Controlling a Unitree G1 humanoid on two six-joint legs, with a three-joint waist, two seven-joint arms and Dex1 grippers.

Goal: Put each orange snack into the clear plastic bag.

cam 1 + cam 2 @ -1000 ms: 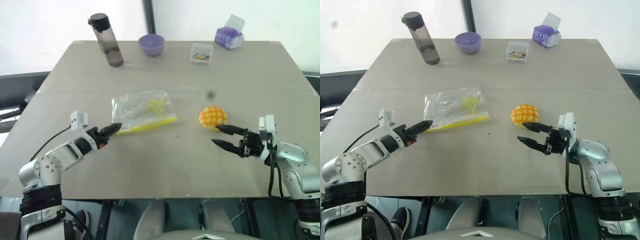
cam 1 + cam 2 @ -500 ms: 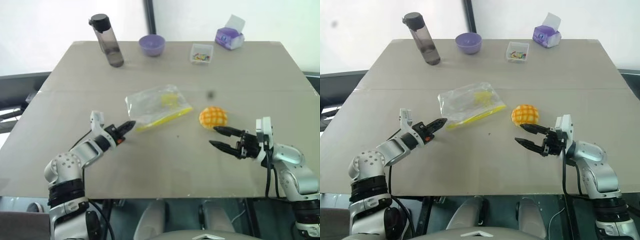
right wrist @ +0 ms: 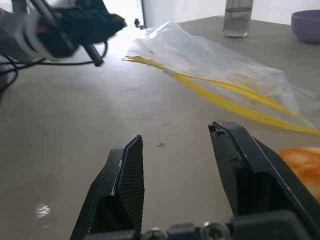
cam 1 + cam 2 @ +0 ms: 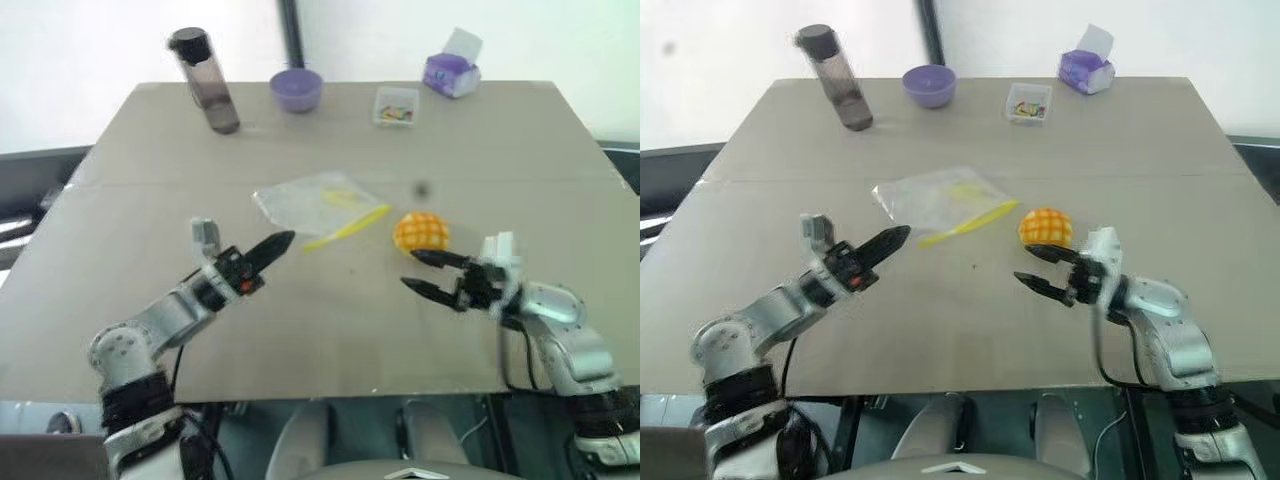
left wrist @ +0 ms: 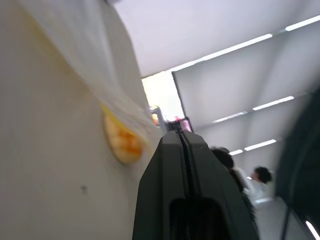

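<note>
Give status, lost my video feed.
Left claw shut, at clear plastic bag corner. Right claw open, empty, beside orange snack. Snack on table, outside bag. Nothing between.

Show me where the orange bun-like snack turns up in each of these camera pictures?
Left eye view: orange snack right of centre, by the right gripper.
Right eye view: right of centre.
Left wrist view: blurred orange lump.
Right wrist view: at the edge.
Shared landmark: the clear plastic bag beside it.

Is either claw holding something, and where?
Right gripper: open, nothing held. Left gripper: shut at the clear plastic bag's corner by its yellow strip; an actual pinch cannot be told.
</note>
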